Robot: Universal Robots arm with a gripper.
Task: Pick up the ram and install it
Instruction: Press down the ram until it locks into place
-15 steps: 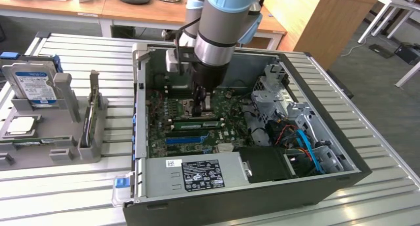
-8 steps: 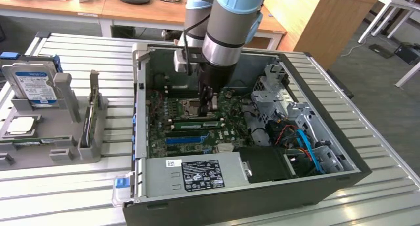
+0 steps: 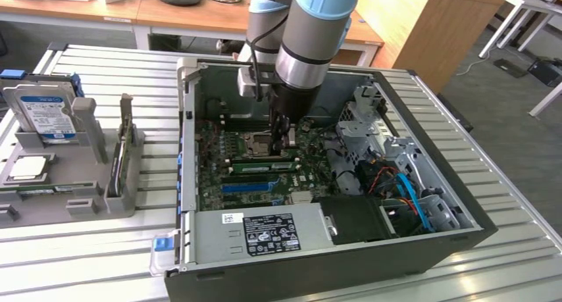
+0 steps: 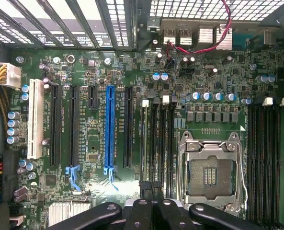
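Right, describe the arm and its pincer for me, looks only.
The arm is a thick silver-grey tube with a light blue joint cap and a polished metal band. A black cable runs down beside it. The pincer is black, with rounded linkage bars joined by silver pivot pins.

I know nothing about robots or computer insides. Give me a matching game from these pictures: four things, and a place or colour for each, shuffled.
Things:
1. hard drive
2. gripper
3. long slot
4. CPU socket

Descriptions:
A. all blue plastic
B. silver metal frame
C. upright in the grey stand
D. at the arm's end, down in the case

Pairs: 1-C, 2-D, 3-A, 4-B
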